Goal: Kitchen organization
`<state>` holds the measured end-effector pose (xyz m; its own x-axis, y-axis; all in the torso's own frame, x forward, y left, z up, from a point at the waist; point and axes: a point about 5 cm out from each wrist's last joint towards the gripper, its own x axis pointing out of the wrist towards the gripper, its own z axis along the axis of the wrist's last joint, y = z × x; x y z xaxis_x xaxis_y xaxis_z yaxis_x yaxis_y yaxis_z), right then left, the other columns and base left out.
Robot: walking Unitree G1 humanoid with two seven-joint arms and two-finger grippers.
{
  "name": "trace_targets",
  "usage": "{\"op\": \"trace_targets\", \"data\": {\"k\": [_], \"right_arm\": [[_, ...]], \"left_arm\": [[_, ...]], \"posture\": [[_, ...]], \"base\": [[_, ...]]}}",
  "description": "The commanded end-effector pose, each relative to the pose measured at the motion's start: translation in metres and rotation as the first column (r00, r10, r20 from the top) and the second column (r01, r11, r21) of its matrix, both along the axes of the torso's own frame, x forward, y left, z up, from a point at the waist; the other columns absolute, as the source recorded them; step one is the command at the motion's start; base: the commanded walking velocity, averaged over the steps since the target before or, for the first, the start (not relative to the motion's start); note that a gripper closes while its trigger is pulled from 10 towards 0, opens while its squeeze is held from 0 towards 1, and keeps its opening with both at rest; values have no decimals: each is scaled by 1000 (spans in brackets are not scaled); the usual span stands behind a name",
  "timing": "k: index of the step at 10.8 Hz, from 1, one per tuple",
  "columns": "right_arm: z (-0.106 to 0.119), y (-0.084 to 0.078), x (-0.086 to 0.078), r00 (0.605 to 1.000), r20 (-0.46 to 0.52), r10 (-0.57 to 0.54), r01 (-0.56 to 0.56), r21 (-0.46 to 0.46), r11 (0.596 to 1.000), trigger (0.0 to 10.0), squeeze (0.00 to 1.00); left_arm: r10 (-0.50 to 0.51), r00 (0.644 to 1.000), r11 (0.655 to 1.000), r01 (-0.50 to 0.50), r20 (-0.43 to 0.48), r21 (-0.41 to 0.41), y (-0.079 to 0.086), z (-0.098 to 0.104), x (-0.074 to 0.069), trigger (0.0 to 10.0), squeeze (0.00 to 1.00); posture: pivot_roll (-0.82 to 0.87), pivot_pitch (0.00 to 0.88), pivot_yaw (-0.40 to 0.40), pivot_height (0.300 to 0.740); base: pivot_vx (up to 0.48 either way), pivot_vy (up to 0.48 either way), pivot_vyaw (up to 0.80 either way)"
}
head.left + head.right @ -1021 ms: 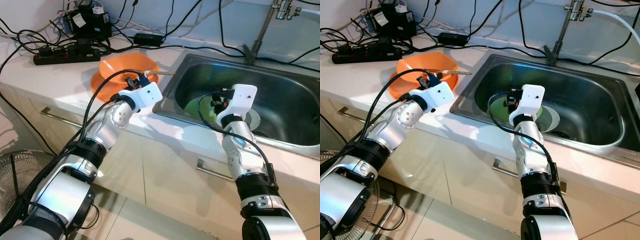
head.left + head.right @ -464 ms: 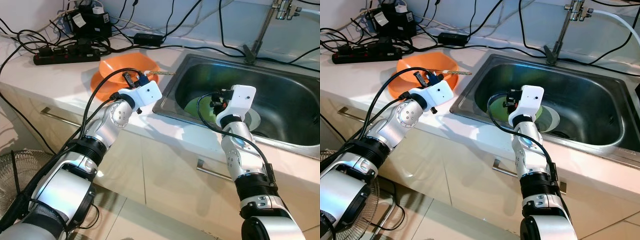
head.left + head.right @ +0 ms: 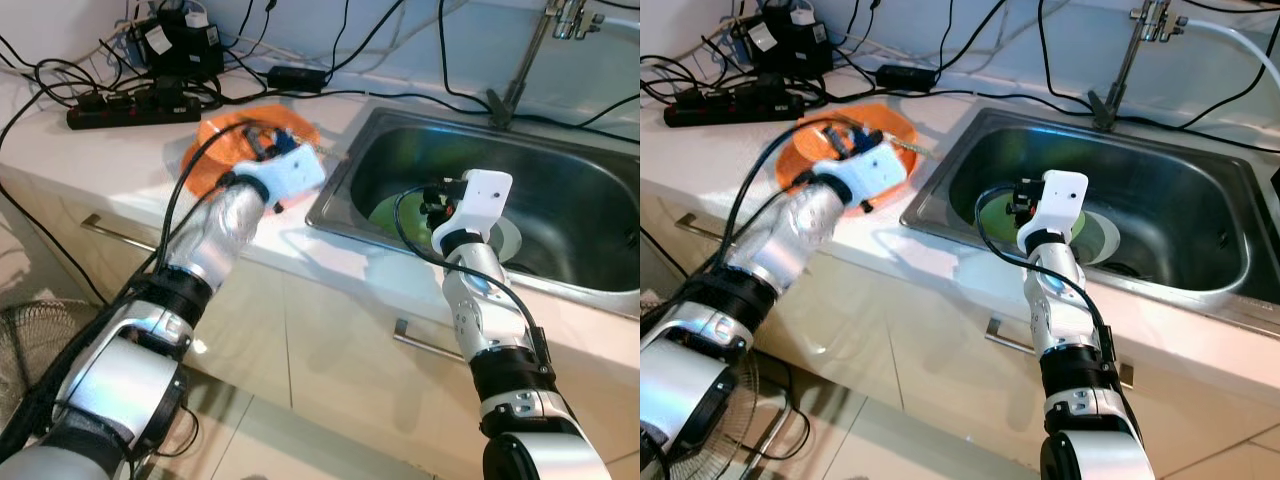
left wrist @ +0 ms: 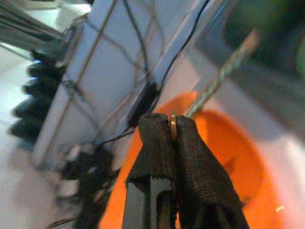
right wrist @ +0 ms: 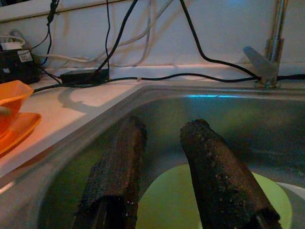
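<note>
An orange bowl [image 3: 212, 152] sits on an orange plate on the counter, left of the sink [image 3: 335, 205]. My left gripper [image 4: 171, 122] hovers over the bowl, shut on the end of a thin brownish stick-like utensil [image 4: 224, 71] that points toward the sink. The left arm is blurred with motion. Above the sink, my right gripper [image 5: 164, 128] is open and holds nothing, above a green plate [image 5: 162, 195] inside it. A white plate [image 3: 510, 238] lies beside the green one.
A faucet [image 3: 520, 60] rises behind the sink. A black power strip [image 3: 130, 105], an adapter and several cables cover the back of the counter. Cabinet handles run below the counter edge, and a fan [image 3: 20, 335] stands on the floor at lower left.
My left arm has risen a little over the orange bowl, carrying the stick with it. The right arm has stayed above the sink.
</note>
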<state>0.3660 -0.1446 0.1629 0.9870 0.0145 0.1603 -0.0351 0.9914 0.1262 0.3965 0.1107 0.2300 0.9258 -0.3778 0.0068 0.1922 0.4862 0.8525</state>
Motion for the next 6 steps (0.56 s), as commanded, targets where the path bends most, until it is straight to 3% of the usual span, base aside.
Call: {"op": "trace_targets", "data": {"k": [1, 3, 6], "right_arm": [[3, 4, 2, 1000, 0, 20, -20, -9, 1000, 10000, 0], [2, 5, 3, 1000, -7, 26, -26, -12, 1000, 10000, 0], [3, 7, 4, 999, -10, 37, -37, -18, 999, 10000, 0]], "left_arm": [[-25, 999, 999, 23, -35, -44, 1, 7, -3, 10000, 0], [-42, 996, 998, 39, -74, -53, 1, 7, -7, 10000, 0], [-1, 987, 1000, -2, -163, -21, 19, 14, -18, 10000, 0]], "posture": [[199, 24, -13, 740], [202, 25, -15, 740], [208, 25, -23, 740]], "base": [[0, 0, 0], [0, 0, 0], [0, 0, 0]]}}
